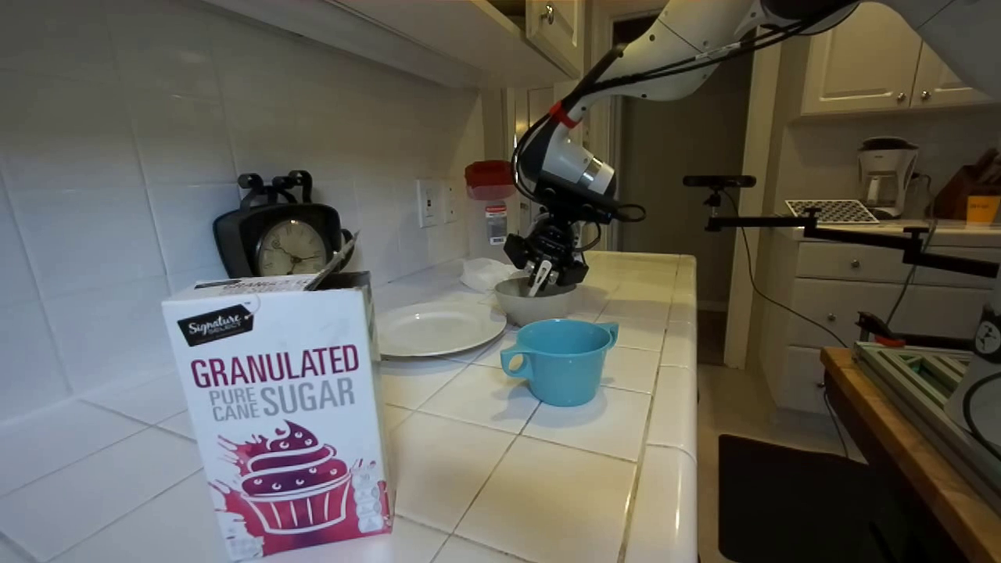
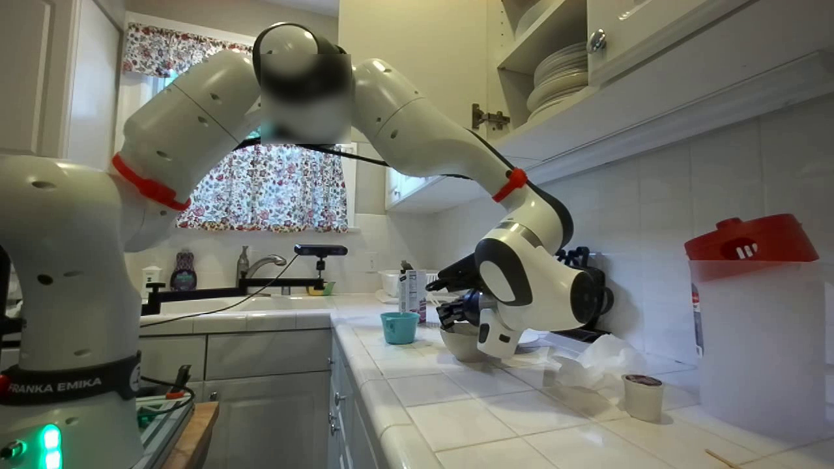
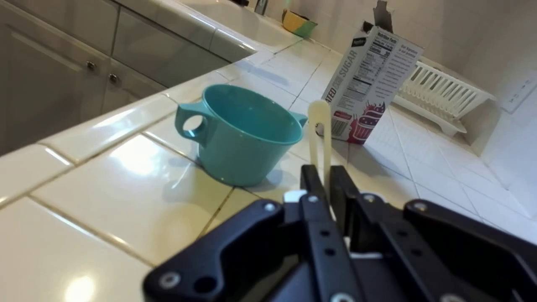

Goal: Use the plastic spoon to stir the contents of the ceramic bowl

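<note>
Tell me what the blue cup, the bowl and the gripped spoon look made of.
Blue cup: probably plastic, perhaps ceramic; even colour, light sheen.
Bowl: likely ceramic; smooth pale wall, gloss hard to judge.
Spoon: apparently plastic; smooth, pale, slotted handle.

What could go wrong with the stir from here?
Slip: the hand pinches a slim, slotted spoon, which might twist or slide under load.
Knock: in both exterior views the hand sits low over the ceramic bowl, so a wide sweep could bump it.
Skid: nothing visibly holds the bowl on the glossy tiled counter, so pushing may slide it toward the nearby blue cup.
</note>
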`<act>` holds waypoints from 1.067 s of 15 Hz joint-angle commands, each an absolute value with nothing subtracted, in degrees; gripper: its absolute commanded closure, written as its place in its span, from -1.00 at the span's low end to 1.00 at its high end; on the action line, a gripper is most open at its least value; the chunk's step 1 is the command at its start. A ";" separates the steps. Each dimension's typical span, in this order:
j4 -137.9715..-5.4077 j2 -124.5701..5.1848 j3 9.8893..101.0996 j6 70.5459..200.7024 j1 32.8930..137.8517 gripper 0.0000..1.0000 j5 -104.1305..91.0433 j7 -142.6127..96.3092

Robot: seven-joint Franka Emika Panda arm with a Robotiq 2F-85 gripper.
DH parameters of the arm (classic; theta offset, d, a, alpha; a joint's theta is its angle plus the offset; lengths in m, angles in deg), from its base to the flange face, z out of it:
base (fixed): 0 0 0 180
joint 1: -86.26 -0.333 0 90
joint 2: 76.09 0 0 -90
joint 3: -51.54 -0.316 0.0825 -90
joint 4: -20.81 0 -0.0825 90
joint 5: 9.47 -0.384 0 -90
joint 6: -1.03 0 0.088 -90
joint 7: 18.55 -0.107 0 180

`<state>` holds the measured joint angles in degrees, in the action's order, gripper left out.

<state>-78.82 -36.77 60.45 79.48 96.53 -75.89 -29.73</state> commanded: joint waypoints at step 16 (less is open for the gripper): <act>-80.59 -38.78 63.44 78.70 98.44 0.94 -72.87 -27.84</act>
<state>-81.81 -38.57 63.51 78.56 97.89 -74.11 -28.19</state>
